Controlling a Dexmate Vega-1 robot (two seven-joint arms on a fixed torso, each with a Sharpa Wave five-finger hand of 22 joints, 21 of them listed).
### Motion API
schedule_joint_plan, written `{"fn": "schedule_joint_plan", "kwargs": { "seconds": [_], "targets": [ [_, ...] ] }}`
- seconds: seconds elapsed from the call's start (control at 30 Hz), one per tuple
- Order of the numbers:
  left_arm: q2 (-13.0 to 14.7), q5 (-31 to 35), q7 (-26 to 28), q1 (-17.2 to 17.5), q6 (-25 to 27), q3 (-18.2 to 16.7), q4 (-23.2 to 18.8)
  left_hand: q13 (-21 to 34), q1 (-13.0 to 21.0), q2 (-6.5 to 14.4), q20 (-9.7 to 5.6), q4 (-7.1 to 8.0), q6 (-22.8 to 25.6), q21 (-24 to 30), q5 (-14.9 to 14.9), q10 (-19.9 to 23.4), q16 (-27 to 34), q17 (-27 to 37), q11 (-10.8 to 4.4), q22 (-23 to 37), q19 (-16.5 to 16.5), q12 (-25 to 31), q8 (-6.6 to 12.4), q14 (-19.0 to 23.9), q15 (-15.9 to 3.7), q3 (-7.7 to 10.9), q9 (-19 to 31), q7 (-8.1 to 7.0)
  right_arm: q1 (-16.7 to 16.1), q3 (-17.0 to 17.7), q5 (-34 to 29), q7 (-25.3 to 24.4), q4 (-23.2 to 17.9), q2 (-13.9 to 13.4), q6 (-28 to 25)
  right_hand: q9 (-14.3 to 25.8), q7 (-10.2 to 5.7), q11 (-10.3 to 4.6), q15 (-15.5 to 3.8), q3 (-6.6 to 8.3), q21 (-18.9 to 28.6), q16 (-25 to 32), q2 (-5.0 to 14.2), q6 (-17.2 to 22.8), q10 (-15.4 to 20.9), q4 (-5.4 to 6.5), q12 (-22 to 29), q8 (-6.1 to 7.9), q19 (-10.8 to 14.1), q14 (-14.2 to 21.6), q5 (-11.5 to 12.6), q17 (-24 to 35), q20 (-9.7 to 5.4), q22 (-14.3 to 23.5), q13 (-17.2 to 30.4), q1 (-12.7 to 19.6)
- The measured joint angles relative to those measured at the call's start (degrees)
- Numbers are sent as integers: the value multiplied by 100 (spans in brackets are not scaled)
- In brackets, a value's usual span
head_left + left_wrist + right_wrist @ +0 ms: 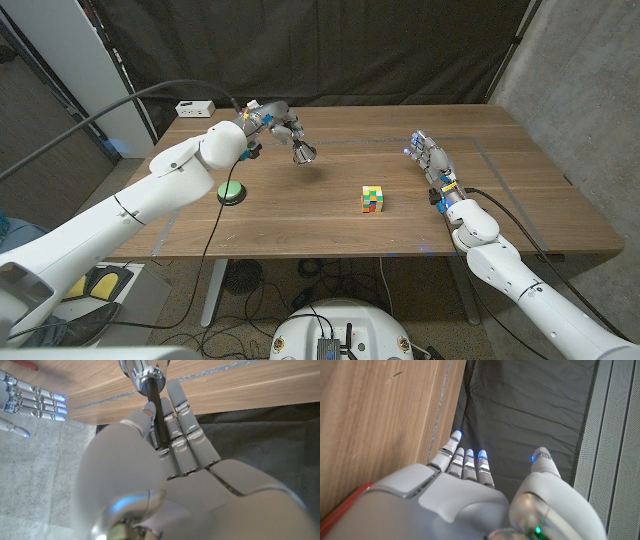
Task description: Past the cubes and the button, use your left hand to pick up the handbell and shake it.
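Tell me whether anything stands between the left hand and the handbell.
Nothing does: the left hand already grips the handbell by its black handle and holds it above the table. The green button and the cube sit nearer the robot.

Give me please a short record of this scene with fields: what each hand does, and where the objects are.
left hand: holds the handbell by its black handle, lifted above the table
right hand: holds nothing, fingers apart, at the table's right side
button: green, on the table under the left arm
cube: coloured puzzle cube near the table's middle
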Motion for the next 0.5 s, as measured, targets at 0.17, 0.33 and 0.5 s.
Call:
{"fn": "schedule_joint_plan", "kwargs": {
  "seconds": [0.17, 0.33, 0.5],
  "targets": [
    [19, 172, -157, -161, 145, 187, -3, 0, 0, 0, 23, 2, 0, 22, 0, -1, -1, 0, 1, 0, -22, -12, 0, 0, 0, 1, 2, 0, -19, 9, 2, -4, -19, -11, 1, 0, 0, 0, 0, 0, 0, 0, 0, 0, 0, 0, 0, 0, 0, 0, 0, 0, 0, 0, 0, 0],
    [36, 364, -367, -362, 267, 407, 29, 11, 0, 0, 24, 25, -1, 22, 0, -10, -2, 0, 9, 0, -23, -16, 0, 0, 0, 24, 2, 0, -23, 10, 3, -14, -25, -13, 1, 0, 0, 0, 0, 0, 0, 0, 0, 0, 0, 0, 0, 0, 11, 0, 0, 0, -12, 0, 0, 0],
    [41, 639, -610, -527, 365, 590, 81, 26, 0, 0, 24, 25, -12, 22, -1, -11, -4, 18, 9, 0, -22, -21, 0, 0, 0, 25, 2, 12, -26, 10, -2, -39, -31, -13, -4, 0, 0, 0, 0, 0, 0, 0, 0, 0, 0, 0, 0, 0, 11, 0, 0, 0, -11, 0, 0, 0]
  ]
}}
